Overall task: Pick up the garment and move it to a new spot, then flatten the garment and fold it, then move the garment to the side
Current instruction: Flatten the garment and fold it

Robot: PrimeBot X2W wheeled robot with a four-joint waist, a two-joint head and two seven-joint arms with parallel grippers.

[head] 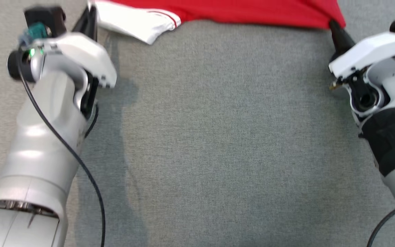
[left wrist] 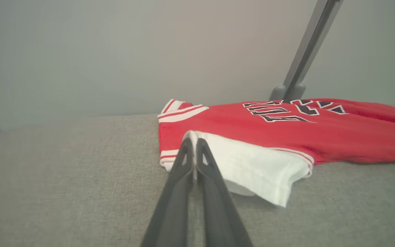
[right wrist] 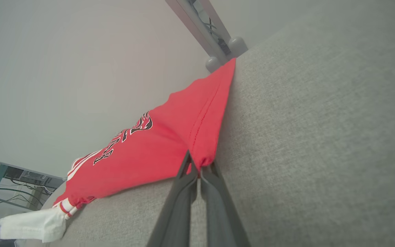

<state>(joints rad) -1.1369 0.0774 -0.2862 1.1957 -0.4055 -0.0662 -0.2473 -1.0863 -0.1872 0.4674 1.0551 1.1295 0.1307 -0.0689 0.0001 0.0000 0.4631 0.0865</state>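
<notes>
Head view: we are looking down on a red garment [head: 252,12] that is lying along the far edge of the grey fabric surface [head: 218,137]. We are pinching it at two points. As the wrist views are showing, the left gripper [left wrist: 194,141], fingers pressed together, is clamping the white sleeve [left wrist: 259,168] at the far left. The right gripper [right wrist: 197,166], likewise closed, is gripping the bunched red hem corner [right wrist: 206,156] at the far right. Black lettering [left wrist: 286,111] is facing up, and a grey post [left wrist: 303,51] is standing behind.
</notes>
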